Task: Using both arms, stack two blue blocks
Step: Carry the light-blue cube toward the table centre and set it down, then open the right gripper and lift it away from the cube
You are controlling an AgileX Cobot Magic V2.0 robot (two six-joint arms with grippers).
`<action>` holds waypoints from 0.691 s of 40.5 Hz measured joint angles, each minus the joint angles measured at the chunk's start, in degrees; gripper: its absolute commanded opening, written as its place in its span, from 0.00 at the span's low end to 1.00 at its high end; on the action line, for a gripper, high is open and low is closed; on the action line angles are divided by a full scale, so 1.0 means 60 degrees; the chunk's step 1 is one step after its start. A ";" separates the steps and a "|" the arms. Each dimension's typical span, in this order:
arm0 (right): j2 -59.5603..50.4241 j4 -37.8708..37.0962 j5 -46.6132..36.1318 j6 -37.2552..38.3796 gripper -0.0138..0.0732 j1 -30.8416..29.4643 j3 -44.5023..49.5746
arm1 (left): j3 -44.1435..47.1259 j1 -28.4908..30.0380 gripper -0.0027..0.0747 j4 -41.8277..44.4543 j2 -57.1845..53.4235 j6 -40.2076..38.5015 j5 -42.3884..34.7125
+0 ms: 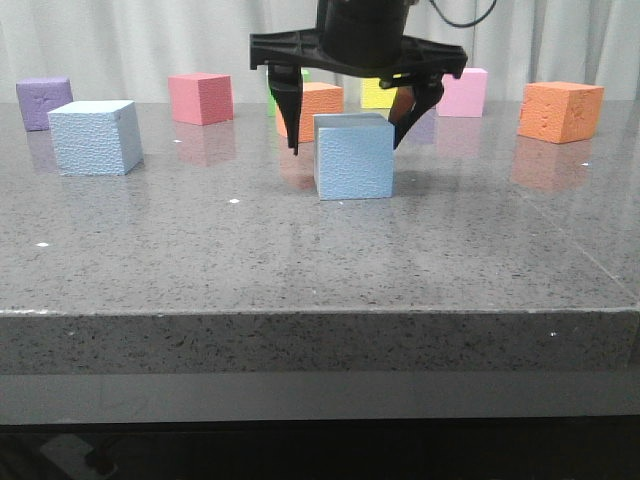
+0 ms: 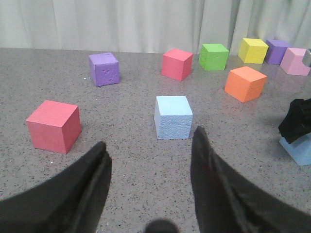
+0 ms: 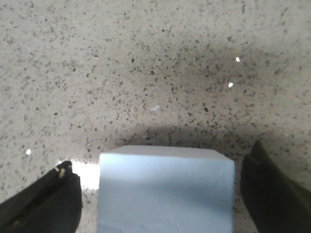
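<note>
Front view first: right tool (image 1: 348,125) hangs over the middle blue block (image 1: 353,157), fingers spread wide, one tip on each side of the block's upper half, neither clearly touching. That block sits flat on the grey counter (image 1: 320,260). The other blue block (image 1: 96,137) sits well apart at far left, just in front of a purple cube (image 1: 43,102). Pink, orange, yellow and green cubes line the back.

Left wrist view: left tool (image 2: 150,160) is open, dark fingers (image 2: 216,179) apart with nothing between them, hovering above the counter. A blue block (image 2: 173,117) lies ahead, in line with the gap but well clear of the tips. A red cube (image 2: 53,125) sits off to one side, the right tool's black tip (image 2: 297,121) at the frame's edge over the second blue block (image 2: 297,150).

Right wrist view: the blue block (image 3: 165,189) fills the space between the spread fingers (image 3: 41,201), with a sliver of counter showing on each side.
</note>
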 measured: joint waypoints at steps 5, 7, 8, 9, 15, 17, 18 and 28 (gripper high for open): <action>-0.0709 0.0000 0.0634 -0.1133 0.92 0.0000 0.0000 | 0.0000 0.0000 0.51 0.0000 0.0000 0.0000 0.0000; -0.1104 0.0019 0.0968 -0.1893 0.92 -0.0022 0.0000 | 0.0000 0.0000 0.51 0.0000 0.0000 0.0000 0.0000; -0.1288 0.0074 0.1092 -0.2186 0.92 -0.0041 0.0053 | 0.0000 0.0000 0.51 0.0000 0.0000 0.0000 0.0000; -0.1484 0.0163 0.1214 -0.2487 0.92 -0.0068 0.0112 | 0.0000 0.0000 0.51 0.0000 0.0000 0.0000 0.0000; -0.3248 0.1926 0.1482 -0.4692 0.92 -0.0780 0.1319 | 0.0000 0.0000 0.51 0.0000 0.0000 0.0000 0.0000; -0.3810 0.2546 0.1339 -0.5417 0.92 -0.1070 0.2003 | 0.0000 0.0000 0.51 0.0000 0.0000 0.0000 0.0000; -0.4198 0.2911 0.1199 -0.5664 0.92 -0.1278 0.2328 | 0.0000 0.0000 0.51 0.0000 0.0000 0.0000 0.0000; -0.7746 0.3849 -0.0610 -0.7863 0.92 -0.2282 0.5971 | 0.0000 0.0000 0.51 0.0000 0.0000 0.0000 0.0000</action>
